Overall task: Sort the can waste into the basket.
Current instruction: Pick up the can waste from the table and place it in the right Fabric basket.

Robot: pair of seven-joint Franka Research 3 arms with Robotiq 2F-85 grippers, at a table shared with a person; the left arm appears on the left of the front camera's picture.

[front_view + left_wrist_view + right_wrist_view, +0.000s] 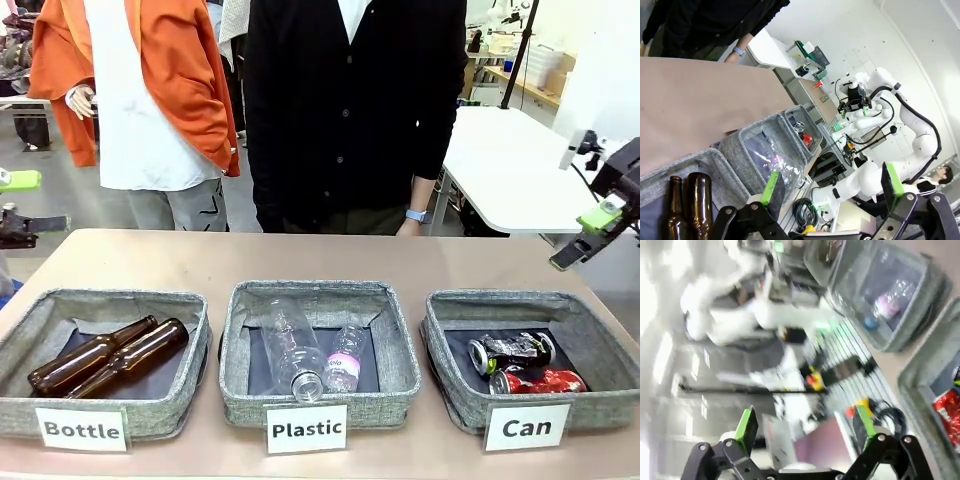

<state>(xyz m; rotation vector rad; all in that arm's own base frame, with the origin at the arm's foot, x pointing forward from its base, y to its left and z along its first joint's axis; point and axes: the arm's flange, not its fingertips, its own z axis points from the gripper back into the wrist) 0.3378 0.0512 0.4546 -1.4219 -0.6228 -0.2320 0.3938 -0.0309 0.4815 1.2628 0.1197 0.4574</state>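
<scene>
down in the can basket lie both cans, black-silver can behind red can, long axes across. right gripper nearer, above them, jaws apart, empty; left gripper apart too.

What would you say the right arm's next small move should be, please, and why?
Probably just drawing the right gripper a little further back to rest. Both crushed cans, the red can and the black and silver can, already lie inside the Can basket, the right gripper's fingers stand open and empty above the table's right side, and no can lies on the table.
</scene>
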